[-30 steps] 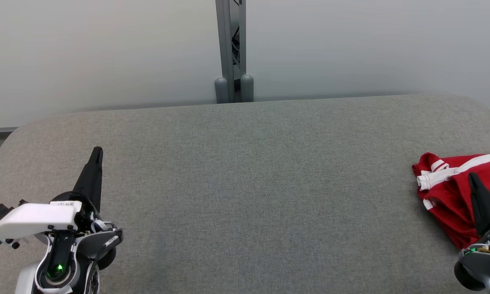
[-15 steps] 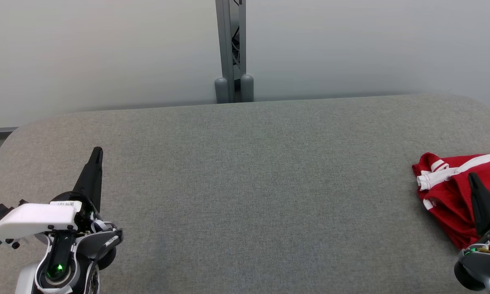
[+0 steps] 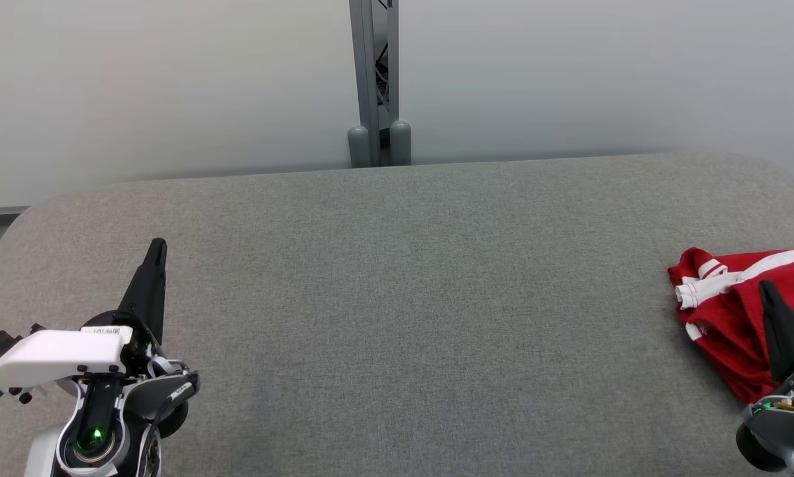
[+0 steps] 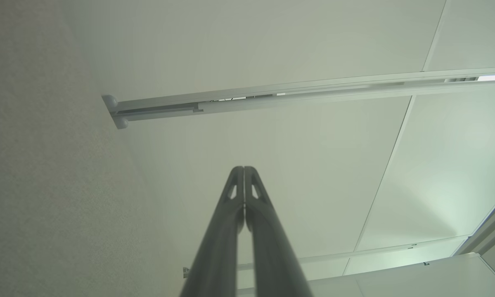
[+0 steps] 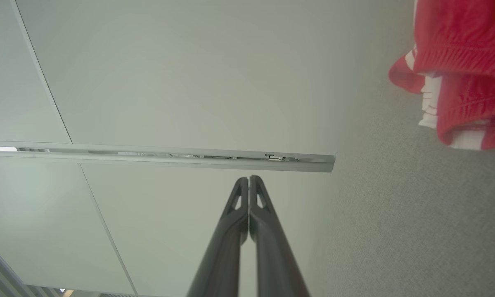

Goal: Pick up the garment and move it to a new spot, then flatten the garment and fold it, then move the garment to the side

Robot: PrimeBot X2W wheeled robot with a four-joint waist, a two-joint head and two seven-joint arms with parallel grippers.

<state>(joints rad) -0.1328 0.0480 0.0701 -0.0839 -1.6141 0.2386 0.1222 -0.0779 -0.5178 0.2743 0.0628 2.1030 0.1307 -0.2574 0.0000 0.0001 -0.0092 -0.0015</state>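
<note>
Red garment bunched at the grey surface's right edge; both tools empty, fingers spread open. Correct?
Wrong on the fingers: the left tool and right tool are shut, fingers pressed together, as each wrist view shows. The red garment is bunched at the right edge; both tools empty.

No change I can detect over the last second, garment (image 3: pixel 728 311), left fingers (image 3: pixel 148 285), right fingers (image 3: pixel 777 328), framing identical

Grey table (image 3: pixel 397 278), pale wall panels (image 3: pixel 171 86)
</note>
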